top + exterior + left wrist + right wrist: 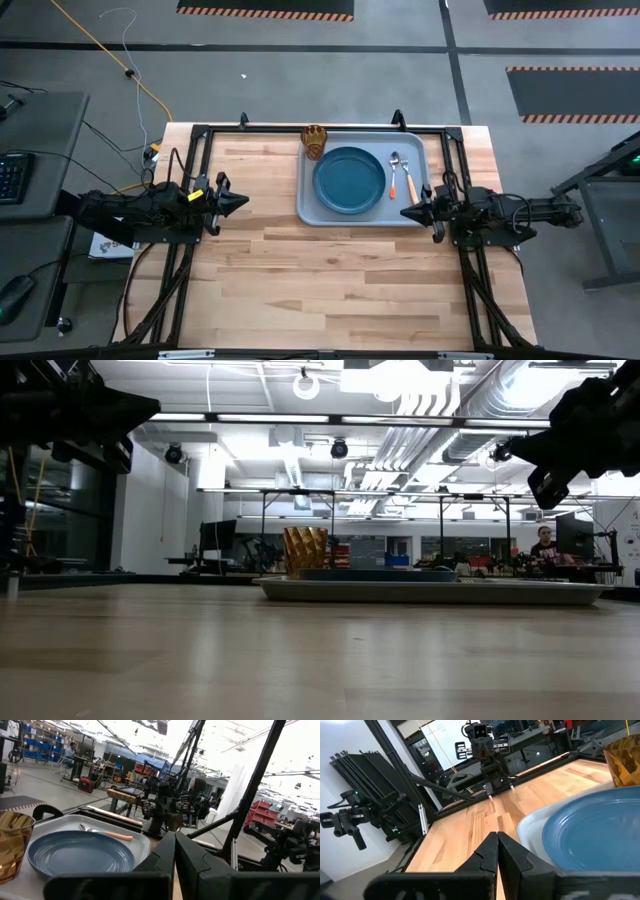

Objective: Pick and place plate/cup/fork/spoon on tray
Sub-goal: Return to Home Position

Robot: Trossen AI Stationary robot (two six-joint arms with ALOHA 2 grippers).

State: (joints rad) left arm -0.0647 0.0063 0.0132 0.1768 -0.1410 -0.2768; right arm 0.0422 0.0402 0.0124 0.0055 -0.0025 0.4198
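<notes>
The grey-blue tray [309,206] lies at the table's far middle. On it rest the teal-blue plate [350,180], the amber cup [315,141] upright at its far left corner, and the spoon [395,163] and the fork [409,186] side by side right of the plate. My left gripper [244,201] is shut and empty, left of the tray, pointing toward it. My right gripper [405,212] is shut and empty, at the tray's near right corner. In the low view both hang above the table. The left wrist view shows the plate [80,852], cup [12,845] and spoon [107,834].
A black frame [200,131] runs along the table's left, far and right sides. Bare wood [320,285] lies between the tray and the near edge. A person [545,545] sits far off in the room beyond.
</notes>
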